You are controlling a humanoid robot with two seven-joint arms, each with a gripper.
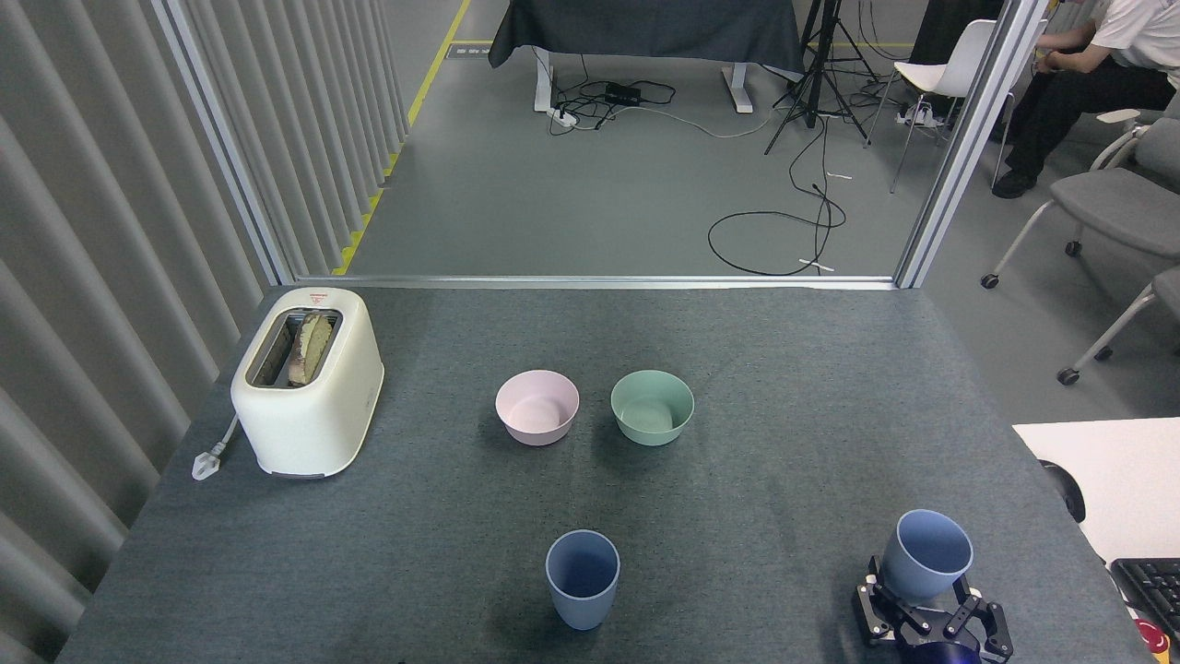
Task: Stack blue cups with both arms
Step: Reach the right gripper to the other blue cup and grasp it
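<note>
Two pale blue cups are on the grey table. One blue cup (582, 576) stands upright and alone near the front edge, at the centre. The other blue cup (926, 553) is at the front right, tilted slightly, with its base between the black fingers (873, 601) of my right gripper (922, 607). That gripper comes up from the bottom edge and is shut on the cup's lower part. My left arm and its gripper are out of view.
A pink bowl (537, 407) and a green bowl (652, 406) sit side by side mid-table. A cream toaster (307, 380) with bread stands at the left. A white desk (1106, 470) with a keyboard (1150, 586) borders the right edge. A person sits at the far right.
</note>
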